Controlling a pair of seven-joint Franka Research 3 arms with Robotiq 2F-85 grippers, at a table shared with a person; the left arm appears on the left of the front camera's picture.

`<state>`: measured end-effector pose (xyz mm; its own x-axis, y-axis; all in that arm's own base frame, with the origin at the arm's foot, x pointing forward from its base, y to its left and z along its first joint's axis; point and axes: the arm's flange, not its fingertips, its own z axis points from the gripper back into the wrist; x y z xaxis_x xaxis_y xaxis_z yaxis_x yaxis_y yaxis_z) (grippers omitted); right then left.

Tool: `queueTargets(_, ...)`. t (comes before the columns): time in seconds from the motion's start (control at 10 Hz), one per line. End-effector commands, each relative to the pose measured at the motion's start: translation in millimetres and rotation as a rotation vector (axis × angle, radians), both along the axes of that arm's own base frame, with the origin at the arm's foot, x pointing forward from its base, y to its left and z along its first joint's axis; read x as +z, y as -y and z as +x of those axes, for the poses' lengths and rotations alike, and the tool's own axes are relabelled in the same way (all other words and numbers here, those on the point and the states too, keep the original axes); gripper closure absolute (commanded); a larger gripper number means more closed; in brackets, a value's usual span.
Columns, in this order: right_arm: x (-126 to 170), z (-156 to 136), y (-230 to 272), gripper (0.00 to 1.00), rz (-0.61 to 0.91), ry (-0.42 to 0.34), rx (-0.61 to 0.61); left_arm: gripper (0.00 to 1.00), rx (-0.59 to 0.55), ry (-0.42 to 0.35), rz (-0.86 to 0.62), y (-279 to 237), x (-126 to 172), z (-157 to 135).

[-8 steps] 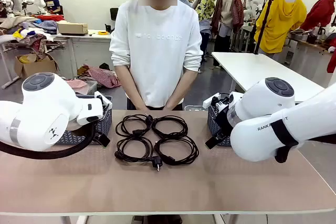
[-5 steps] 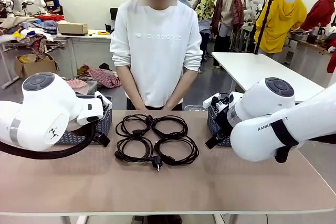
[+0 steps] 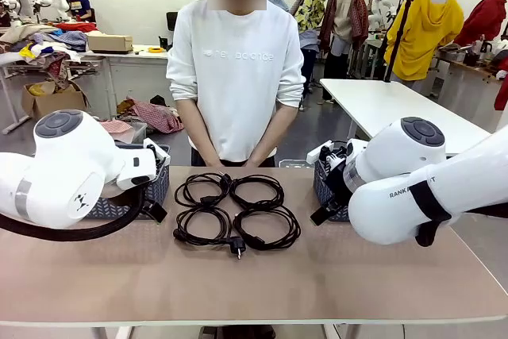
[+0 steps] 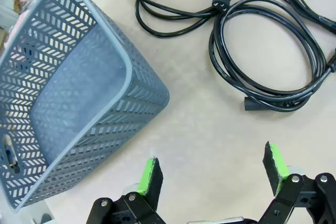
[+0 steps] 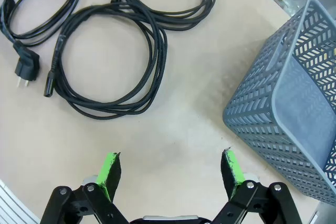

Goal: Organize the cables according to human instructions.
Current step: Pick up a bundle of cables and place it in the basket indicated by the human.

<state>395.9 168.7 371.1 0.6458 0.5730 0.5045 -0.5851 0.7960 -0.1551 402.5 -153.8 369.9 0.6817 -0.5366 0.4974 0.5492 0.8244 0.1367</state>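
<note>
The four cables (image 3: 230,190) lie in the middle of the table (image 3: 262,291) as round black coils, two by two, the neighbours touching or nearly so. A plug (image 3: 236,248) sticks out toward the near edge between the two near coils. A grey slotted basket stands to either side of them, the left basket (image 3: 156,188) and the right basket (image 3: 320,186), each partly hidden by a white arm. The person (image 3: 236,77) stands at the far edge, right behind the coils, arms hanging down in front.

The left gripper (image 4: 212,170) hangs over bare tabletop with its jaws wide apart and nothing between the green pads (image 4: 149,174). In the left wrist view the left basket sits just beside it, tilted in the frame, and two coils lie beyond.

The right gripper (image 5: 170,169) is likewise spread open and empty, above the table between one large coil (image 5: 160,51) and the right basket's wall. A two-pin plug (image 5: 23,69) lies beside that coil – apart from the fingers.
</note>
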Motion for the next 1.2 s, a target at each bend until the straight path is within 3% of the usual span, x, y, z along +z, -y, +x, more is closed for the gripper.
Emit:
queueTargets(0.0, 0.1, 0.0, 0.0, 0.00, 0.000, 0.000, 0.000, 0.00, 0.003, 0.000, -0.001, -1.3, 0.1, 0.5)
queueTargets(0.2, 0.0, 0.0, 0.0, 0.00, 0.000, 0.000, 0.000, 0.00, -0.015, -0.005, -0.022, -1.6, 4.8, 1.4)
queueTargets(0.4, 12.2, -4.4, 13.7, 0.00, 0.020, 0.025, 0.092, 0.00, -0.058, 0.019, -0.033, -9.2, 28.9, 5.1)
queueTargets(0.8, 34.5, -33.7, 49.2, 0.00, 0.045, 0.108, 0.268, 0.00, -0.194, 0.025, -0.049, -40.1, 80.0, 5.1)
queueTargets(1.1, 47.5, -63.0, 76.0, 0.00, 0.127, 0.208, 0.360, 0.00, -0.242, 0.030, -0.163, -69.4, 102.1, 0.0)
